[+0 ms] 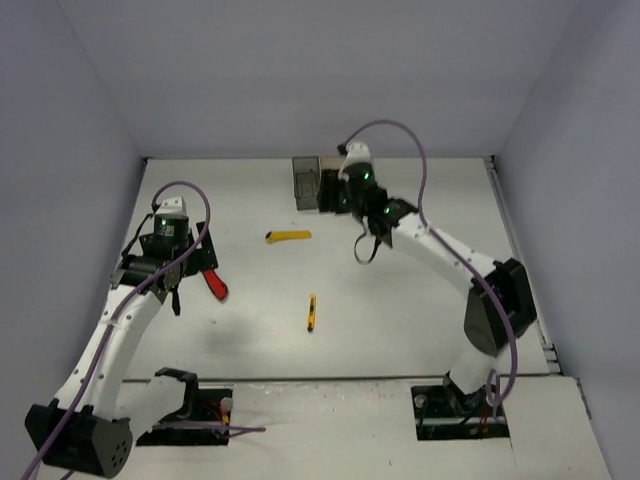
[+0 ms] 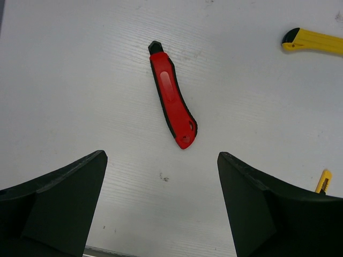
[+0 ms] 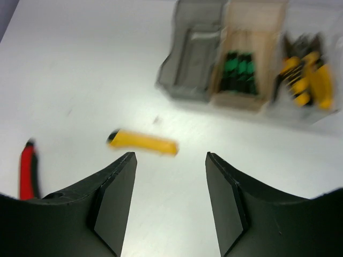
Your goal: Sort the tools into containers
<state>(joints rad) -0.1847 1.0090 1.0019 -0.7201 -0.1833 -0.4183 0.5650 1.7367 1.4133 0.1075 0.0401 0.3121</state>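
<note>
**Ana:** What are the fingers of the left gripper (image 2: 161, 160) doing?

**Ben:** They are spread wide with nothing in them. The red cutter (image 2: 172, 96) lies flat on the table (image 2: 64, 80) just past the tips. It is slanted, with its round end closest.

**Ana:** What could go wrong?

**Ben:** I think the cutter is thin and smooth. If the fingers pinch only the round end, it may spin or pop out. If they go too low, they may scrape the table.

**Ana:** And the right gripper (image 3: 170, 158)?

**Ben:** Its fingers are apart and empty too. The yellow utility knife (image 3: 142, 142) lies on the table a bit ahead of them, off to the left. That picture is fuzzy, so I can't tell more.

**Ana:** Where are the bins?

**Ben:** Farther back, three in a row. I can't tell if anything is in the grey bin (image 3: 171, 80). The orange-tinted bin (image 3: 254, 21) holds green and black screwdrivers (image 3: 238, 69). The clear bin (image 3: 303, 113) holds yellow-handled pliers (image 3: 305, 75).

**Ana:** Any danger there?

**Ben:** The right arm is close to the bins, so a careless swing could knock them. A knife could also land in the wrong bin.

**Ana:** Anything else lying out?

**Ben:** A small yellow tool (image 1: 312, 312) lies alone between the arms. Both might reach for it and bump.
</note>
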